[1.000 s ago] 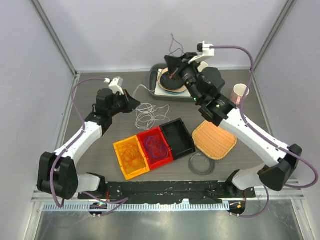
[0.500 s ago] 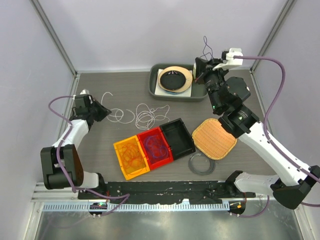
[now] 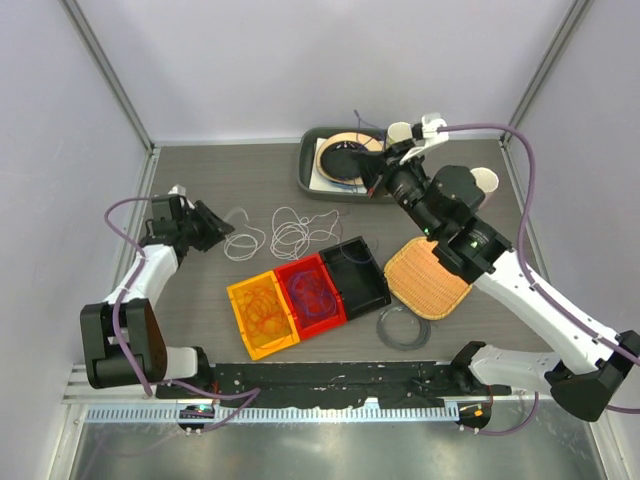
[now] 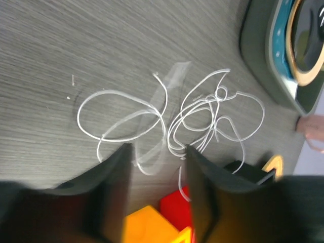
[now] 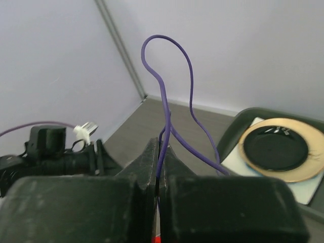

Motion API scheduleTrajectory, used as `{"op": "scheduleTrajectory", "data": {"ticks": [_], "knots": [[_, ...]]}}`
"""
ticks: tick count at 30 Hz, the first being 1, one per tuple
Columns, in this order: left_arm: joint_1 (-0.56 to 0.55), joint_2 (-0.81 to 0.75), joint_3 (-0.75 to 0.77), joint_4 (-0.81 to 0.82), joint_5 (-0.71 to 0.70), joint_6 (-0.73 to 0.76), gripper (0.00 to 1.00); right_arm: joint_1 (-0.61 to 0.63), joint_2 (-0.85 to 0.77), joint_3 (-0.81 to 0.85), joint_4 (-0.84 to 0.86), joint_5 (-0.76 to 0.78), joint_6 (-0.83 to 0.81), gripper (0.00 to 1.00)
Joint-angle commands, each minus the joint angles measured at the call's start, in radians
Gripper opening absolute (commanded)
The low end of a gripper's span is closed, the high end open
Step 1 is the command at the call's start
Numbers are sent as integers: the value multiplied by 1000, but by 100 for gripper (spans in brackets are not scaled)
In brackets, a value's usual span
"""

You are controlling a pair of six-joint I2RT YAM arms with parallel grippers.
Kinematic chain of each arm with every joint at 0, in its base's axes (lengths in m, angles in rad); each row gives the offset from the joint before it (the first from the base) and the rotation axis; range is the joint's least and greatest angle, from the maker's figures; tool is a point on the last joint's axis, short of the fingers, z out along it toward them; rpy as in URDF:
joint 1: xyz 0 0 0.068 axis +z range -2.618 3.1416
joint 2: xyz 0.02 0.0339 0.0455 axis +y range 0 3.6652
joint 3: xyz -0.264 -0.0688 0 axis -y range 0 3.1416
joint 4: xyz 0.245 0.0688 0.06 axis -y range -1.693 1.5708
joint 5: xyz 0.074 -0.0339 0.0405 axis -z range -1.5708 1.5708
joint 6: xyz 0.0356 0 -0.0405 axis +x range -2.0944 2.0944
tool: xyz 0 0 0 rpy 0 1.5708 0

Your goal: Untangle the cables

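By the far-edge tray (image 3: 305, 172), right gripper (image 5: 161, 148) pinches purple cable (image 5: 161, 36); left gripper (image 4: 157, 149) gapes at white cable (image 4: 202, 109); bins (image 3: 238, 322) hold coils (image 3: 262, 310).

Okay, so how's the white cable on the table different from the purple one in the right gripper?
The white cable lies flat on the table in several loose loops; the purple cable stands up in one arch. The white cable is ungripped, before the open left gripper; the purple cable is pinched in the shut right gripper. Both are thin, flexible wires.
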Motion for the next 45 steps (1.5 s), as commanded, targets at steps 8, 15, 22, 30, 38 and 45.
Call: {"op": "scheduleTrajectory", "data": {"ticks": [8,15,22,30,38,45], "knots": [[-5,-130,-12,-112,42,12,100,236,12,-81,80,-15,-3,1],[-3,-223,-23,-171,-54,-16,100,287,34,-22,86,-19,-43,1],[-3,-251,-37,-174,-82,-30,100,305,81,135,42,-16,-107,1],[-3,-243,-47,-169,-84,-27,100,318,146,259,25,-39,-116,1],[-5,-237,-61,-171,-94,-11,100,324,170,161,59,27,-124,1],[-3,-232,-69,-172,-96,-5,100,324,164,109,71,110,-155,1]]}}
